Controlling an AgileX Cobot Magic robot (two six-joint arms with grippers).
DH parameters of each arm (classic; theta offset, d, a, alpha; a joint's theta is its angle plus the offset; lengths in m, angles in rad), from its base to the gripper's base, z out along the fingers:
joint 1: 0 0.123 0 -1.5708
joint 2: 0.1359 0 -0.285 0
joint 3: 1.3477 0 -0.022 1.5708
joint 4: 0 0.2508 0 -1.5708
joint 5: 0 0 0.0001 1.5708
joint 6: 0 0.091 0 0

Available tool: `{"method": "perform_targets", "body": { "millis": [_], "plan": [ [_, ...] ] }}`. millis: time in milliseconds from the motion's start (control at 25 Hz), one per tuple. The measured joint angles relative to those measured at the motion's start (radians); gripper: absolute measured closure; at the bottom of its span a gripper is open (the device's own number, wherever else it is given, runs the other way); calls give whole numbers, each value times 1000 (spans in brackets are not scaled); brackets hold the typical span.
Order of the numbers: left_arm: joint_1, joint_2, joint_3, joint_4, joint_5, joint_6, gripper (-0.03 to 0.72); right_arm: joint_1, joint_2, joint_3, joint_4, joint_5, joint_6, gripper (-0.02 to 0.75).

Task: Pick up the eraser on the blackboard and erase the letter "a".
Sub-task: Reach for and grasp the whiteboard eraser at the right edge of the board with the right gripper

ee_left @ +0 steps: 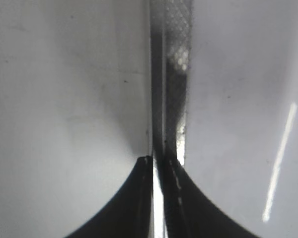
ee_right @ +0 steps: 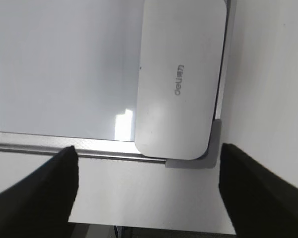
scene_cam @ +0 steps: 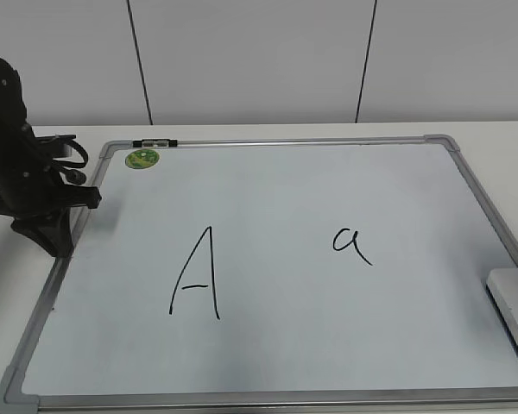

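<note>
- Leftmost in the exterior view, the black left arm's gripper (scene_cam: 47, 233) rests at the left edge of the frame beside the board's rim; its wrist view shows the fingers (ee_left: 139, 198) clenched together with nothing between them.
- Next, the large white dry-erase blackboard with a silver-grey metal frame (scene_cam: 285, 142) lies flat on the white worktop (scene_cam: 492, 138), a small round green magnet (scene_cam: 142, 159) at its upper left.
- A big black capital "A" (scene_cam: 196, 274) sits left of centre, and the small handwritten black letter "a" (scene_cam: 350, 244) right of centre, wholly intact.
- At the lower right edge, the white rounded-rectangular plastic eraser (scene_cam: 511, 306) lies on the board's corner, untouched.
- In the right wrist view the right gripper (ee_right: 146, 183) hovers above that eraser (ee_right: 181, 74), fingers (ee_right: 44, 193) released wide and not touching it.
- Judging by this, nothing is done: grasping, carrying and wiping all remain.
</note>
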Motion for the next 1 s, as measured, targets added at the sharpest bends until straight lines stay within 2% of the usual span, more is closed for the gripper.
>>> {"method": "perform_targets", "body": {
  "millis": [320, 600, 1000],
  "plan": [
    [0, 0, 0, 0, 2, 0, 657, -2, 211, -110, 24, 20, 2, 76],
    [0, 0, 0, 0, 2, 0, 657, -96, 248, -114, 69, 6, 0, 78],
    [0, 0, 0, 0, 2, 0, 653, -100, 322, -123, 62, -25, -28, 86]
  ]
}}
